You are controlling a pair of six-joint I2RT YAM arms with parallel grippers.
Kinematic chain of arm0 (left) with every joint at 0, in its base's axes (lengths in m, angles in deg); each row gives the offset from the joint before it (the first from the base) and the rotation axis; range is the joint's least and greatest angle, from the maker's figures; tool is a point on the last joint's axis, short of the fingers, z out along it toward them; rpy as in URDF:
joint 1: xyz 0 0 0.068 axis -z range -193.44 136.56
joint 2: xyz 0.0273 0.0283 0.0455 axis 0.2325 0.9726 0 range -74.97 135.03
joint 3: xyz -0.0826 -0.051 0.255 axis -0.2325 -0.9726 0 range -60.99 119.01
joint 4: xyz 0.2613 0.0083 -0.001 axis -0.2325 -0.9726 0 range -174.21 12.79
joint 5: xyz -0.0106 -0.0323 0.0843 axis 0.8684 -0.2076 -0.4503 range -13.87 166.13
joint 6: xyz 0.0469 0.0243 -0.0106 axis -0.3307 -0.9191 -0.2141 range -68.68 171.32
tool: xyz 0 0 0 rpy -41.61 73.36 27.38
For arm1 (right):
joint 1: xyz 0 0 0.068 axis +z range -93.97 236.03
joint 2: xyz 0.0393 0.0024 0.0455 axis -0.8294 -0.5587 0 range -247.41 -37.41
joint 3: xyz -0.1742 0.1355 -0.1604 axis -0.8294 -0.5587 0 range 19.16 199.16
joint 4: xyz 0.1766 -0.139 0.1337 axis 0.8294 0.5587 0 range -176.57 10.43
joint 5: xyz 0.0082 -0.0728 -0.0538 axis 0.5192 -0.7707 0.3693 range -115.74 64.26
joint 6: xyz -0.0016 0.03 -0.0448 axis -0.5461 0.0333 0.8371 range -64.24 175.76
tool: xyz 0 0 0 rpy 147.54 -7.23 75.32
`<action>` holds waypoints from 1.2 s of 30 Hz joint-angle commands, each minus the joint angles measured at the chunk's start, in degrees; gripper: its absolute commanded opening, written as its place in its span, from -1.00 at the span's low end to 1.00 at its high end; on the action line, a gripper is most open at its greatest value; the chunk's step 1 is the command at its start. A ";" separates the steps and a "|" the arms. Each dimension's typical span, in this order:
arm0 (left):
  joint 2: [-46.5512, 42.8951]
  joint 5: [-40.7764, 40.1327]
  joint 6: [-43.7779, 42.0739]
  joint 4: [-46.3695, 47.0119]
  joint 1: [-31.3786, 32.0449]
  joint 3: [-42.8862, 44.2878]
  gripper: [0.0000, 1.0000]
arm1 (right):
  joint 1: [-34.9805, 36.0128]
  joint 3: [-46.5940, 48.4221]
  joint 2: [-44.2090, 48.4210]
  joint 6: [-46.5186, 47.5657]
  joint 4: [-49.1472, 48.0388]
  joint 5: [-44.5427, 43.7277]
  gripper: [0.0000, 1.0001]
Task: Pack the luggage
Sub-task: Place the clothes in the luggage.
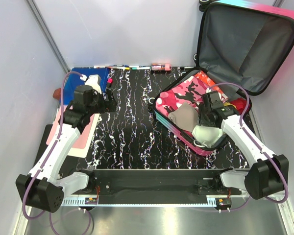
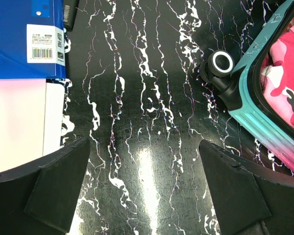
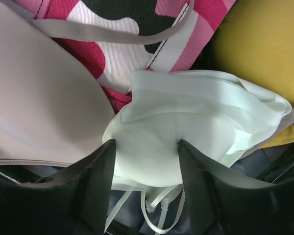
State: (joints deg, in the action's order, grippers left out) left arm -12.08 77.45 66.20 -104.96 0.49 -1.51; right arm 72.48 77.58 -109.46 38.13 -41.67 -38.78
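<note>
The luggage (image 1: pixel 185 136) lies open at the right of the table, its grey-lined lid (image 1: pixel 245 44) propped up behind. Inside are a pink camouflage garment (image 1: pixel 174 95), a beige bra (image 1: pixel 183 116) and a pale mint bra (image 1: pixel 206 133). My right gripper (image 1: pixel 207 120) reaches down into the luggage. In the right wrist view its fingertips are opening over the pale mint bra's cup (image 3: pixel 186 112), with the beige bra (image 3: pixel 39 107) beside it. My left gripper (image 2: pixel 144 147) hangs wide open over the bare marbled tabletop. The luggage's wheel (image 2: pixel 220 62) is to its right.
A blue folder (image 1: pixel 85 78) and pale pink sheets (image 1: pixel 59 132) lie at the left under my left arm. Markers (image 1: pixel 125 67) and a small pink item (image 1: pixel 160 66) line the back edge. A yellow item (image 3: pixel 264 49) sits in the luggage's right side.
</note>
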 commanded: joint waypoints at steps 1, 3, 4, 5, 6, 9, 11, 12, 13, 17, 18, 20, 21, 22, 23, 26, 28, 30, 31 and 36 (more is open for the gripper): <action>-0.75 1.23 -0.20 1.91 0.22 -0.07 0.98 | -0.36 1.61 2.25 -0.48 2.20 -0.51 0.27; -0.67 1.31 -0.11 1.91 0.22 -0.07 0.98 | -0.36 3.63 3.75 0.13 2.21 1.86 0.32; -0.67 1.49 -0.11 1.91 0.22 -0.07 0.98 | -0.28 4.33 5.33 1.44 2.29 4.14 0.32; -0.67 1.49 -0.02 1.91 0.22 -0.07 0.98 | -0.28 5.47 6.13 2.50 2.29 5.73 0.33; -0.67 1.58 -0.11 1.91 0.22 -0.07 0.98 | -0.10 5.92 6.92 3.21 2.29 6.96 0.33; -0.40 1.58 -0.02 1.91 0.22 -0.07 0.98 | 0.25 6.71 9.03 5.14 1.86 14.51 0.33; -0.23 1.67 -0.02 1.91 0.22 -0.07 0.98 | 1.56 6.63 9.30 5.59 1.24 21.45 0.28; -0.23 1.75 0.07 1.91 0.22 -0.07 0.98 | 2.61 6.54 9.30 5.59 0.98 22.95 0.28; -0.14 1.84 0.07 1.91 0.22 -0.07 0.98 | 5.06 6.45 9.04 6.02 0.63 25.49 0.27; 0.04 1.93 0.16 1.91 0.22 -0.07 0.98 | 12.70 6.36 6.14 5.33 1.24 29.47 0.28; 0.04 1.84 0.16 1.99 0.22 -0.16 0.98 | 13.86 6.45 5.61 4.80 1.59 29.47 0.27; 0.12 1.93 0.24 1.91 0.22 -0.16 0.98 | 16.06 6.80 3.59 3.66 3.25 29.12 0.26; 0.04 1.93 0.24 1.91 0.22 -0.16 0.98 | 16.68 6.89 3.24 3.22 4.04 28.77 0.26; -0.05 1.93 0.24 1.99 0.22 -0.07 0.98 | 17.12 6.89 2.89 2.60 5.09 28.42 0.26; 0.04 1.93 0.24 1.91 0.22 -0.16 0.98 | 17.21 6.80 2.97 2.16 5.54 28.24 0.26; -0.05 2.19 0.33 1.91 0.22 -0.16 0.98 | 17.30 7.24 2.62 0.93 9.05 28.16 0.26; -0.14 2.19 0.33 2.08 0.22 -0.16 0.98 | 17.39 7.59 1.48 -0.47 13.25 24.74 0.26; -0.23 2.37 0.33 2.00 0.22 -0.16 0.98 | 17.39 7.68 0.60 -1.00 16.16 21.58 0.26; -0.23 2.37 0.33 2.00 0.22 -0.07 0.98 | 17.39 7.16 0.25 -1.53 17.92 20.69 0.27; -0.40 2.37 0.42 2.08 0.30 -0.16 0.98 | 17.30 6.45 0.07 -3.55 20.65 16.40 0.29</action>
State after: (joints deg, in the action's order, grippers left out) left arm -12.08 78.83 66.26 -104.98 0.49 -1.51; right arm 89.42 82.87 -109.37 37.19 -25.86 -16.66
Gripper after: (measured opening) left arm 0.984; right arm 0.639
